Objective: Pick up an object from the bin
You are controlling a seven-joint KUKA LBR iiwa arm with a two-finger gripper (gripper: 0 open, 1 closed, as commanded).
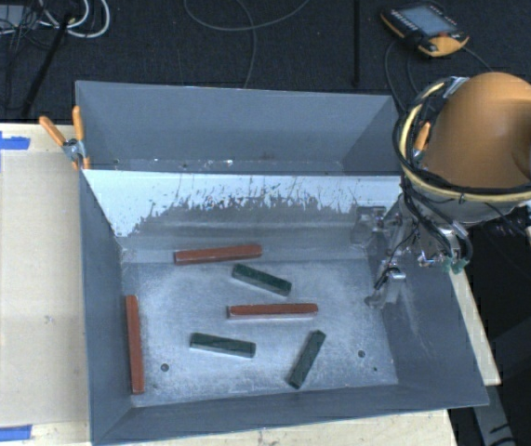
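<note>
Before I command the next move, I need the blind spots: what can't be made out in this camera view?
- Bin's right wall: its upper stretch is hidden behind the arm's orange cover and cables.
- Gripper: too small against the grey metal to tell whether it touches the bin.
- Red-brown bar by the left wall: whether it lies flat or leans on the wall cannot be told from above.
</note>
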